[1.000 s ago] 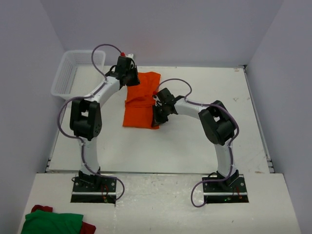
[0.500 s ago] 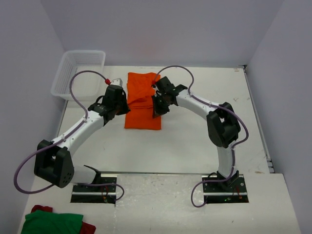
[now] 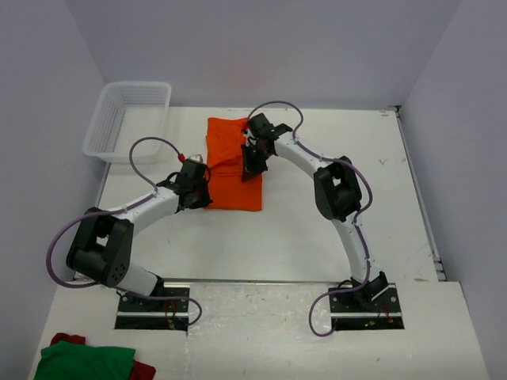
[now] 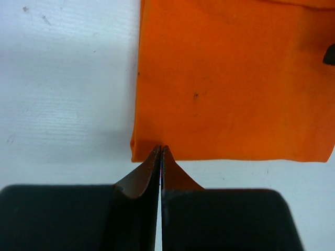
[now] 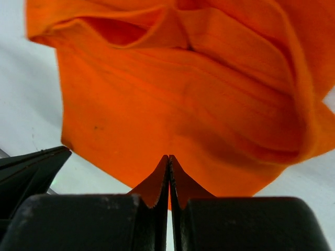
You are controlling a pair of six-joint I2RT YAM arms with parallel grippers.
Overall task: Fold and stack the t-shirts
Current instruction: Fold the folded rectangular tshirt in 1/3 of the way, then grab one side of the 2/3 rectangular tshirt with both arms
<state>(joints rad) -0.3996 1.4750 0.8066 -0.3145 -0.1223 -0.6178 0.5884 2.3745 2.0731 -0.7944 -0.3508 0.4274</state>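
Observation:
One folded bright orange t-shirt [image 3: 234,170] lies flat on the white table, at the back middle. It fills the top of the left wrist view [image 4: 230,78] and the right wrist view [image 5: 178,94], where its upper folds are rumpled. My left gripper [image 3: 198,184] is shut, its tips [image 4: 160,148] touching the shirt's near edge by the near-left corner; no fabric shows between the jaws. My right gripper [image 3: 252,158] is shut low over the shirt's right side [image 5: 168,157], with orange cloth behind the tips and none seen pinched.
A white mesh basket [image 3: 127,119] stands at the back left corner. Green and red cloth [image 3: 83,360] lies on the near shelf at bottom left. Grey walls enclose the table on three sides.
My left gripper has moved from the shirt's far left corner down to its near-left edge. My right gripper has moved from the near-right edge up along the shirt's right side.

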